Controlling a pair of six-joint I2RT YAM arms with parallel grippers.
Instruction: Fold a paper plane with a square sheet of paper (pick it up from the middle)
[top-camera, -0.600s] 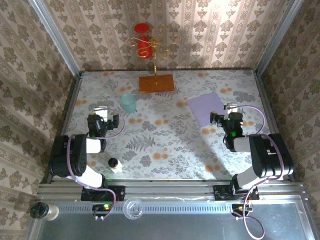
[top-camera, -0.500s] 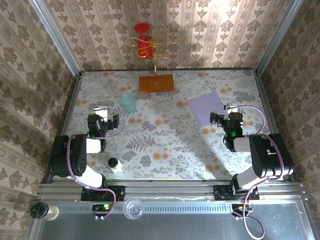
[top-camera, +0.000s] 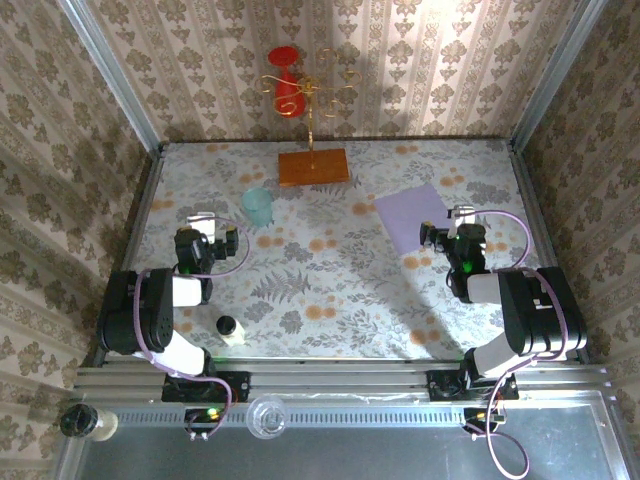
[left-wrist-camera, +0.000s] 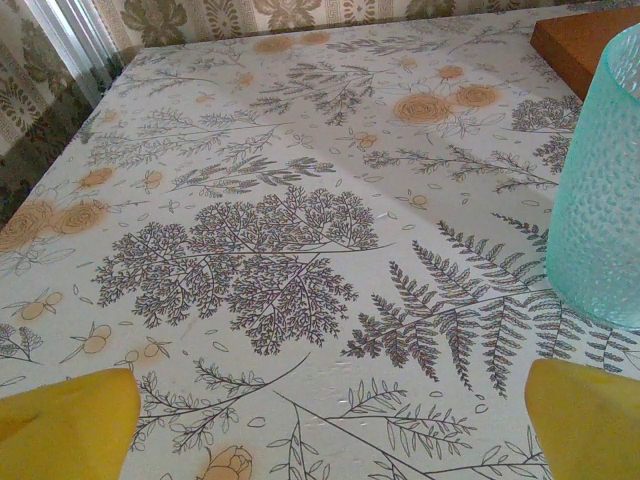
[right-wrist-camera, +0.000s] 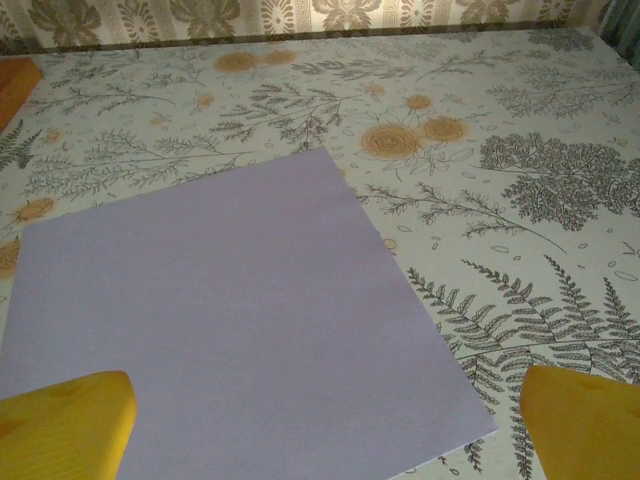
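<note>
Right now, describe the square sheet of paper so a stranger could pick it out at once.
Start at the floral table and look at its right half, just in front of the right gripper. The square sheet of paper lies flat there. It is plain pale lilac, unlike the orange-brown wooden board at the back and the teal cup further left.

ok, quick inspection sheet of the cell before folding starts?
Surface: floral-print table, no spills seen.
Job's things: square sheet of paper lying flat, unfolded, right side.
Clutter: teal cup, wooden board, gold stand at the back, small bottle by the left arm.
Grippers: left gripper open, near the cup; right gripper open, over the sheet's near part.
Cables: purple cables looped at each wrist, off the paper.
Surroundings: patterned walls on three sides.
</note>
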